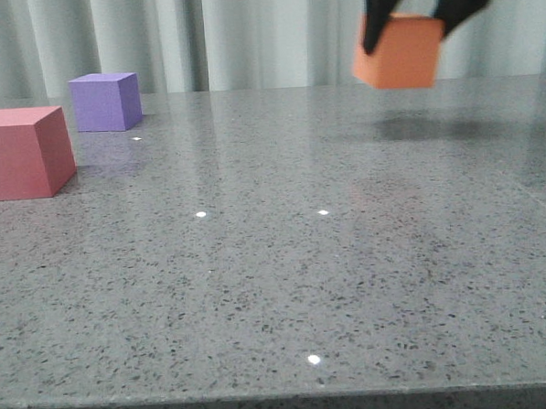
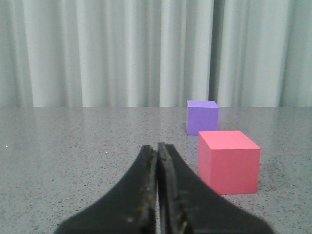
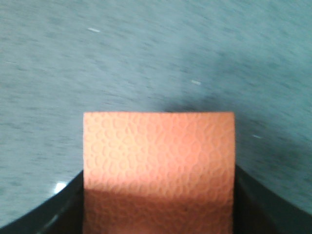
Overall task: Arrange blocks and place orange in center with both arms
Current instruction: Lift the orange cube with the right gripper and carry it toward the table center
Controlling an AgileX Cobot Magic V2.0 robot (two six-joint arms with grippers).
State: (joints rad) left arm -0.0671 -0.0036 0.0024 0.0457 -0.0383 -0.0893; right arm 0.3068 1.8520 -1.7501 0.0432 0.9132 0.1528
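My right gripper [image 1: 415,23] is shut on the orange cube [image 1: 400,51] and holds it in the air above the table's far right; the cube fills the right wrist view [image 3: 158,170] between the black fingers [image 3: 58,209]. The red-pink cube [image 1: 18,152] sits at the left edge of the table, with the purple cube [image 1: 106,101] behind it. My left gripper [image 2: 157,148] is shut and empty, low over the table, with the red-pink cube [image 2: 228,161] and the purple cube [image 2: 202,117] ahead of it to one side. The left gripper is out of the front view.
The grey speckled table [image 1: 285,259] ends at a front edge near the camera. Pale curtains [image 1: 246,32] hang behind the table. The orange cube's shadow [image 1: 434,127] lies on the table below it.
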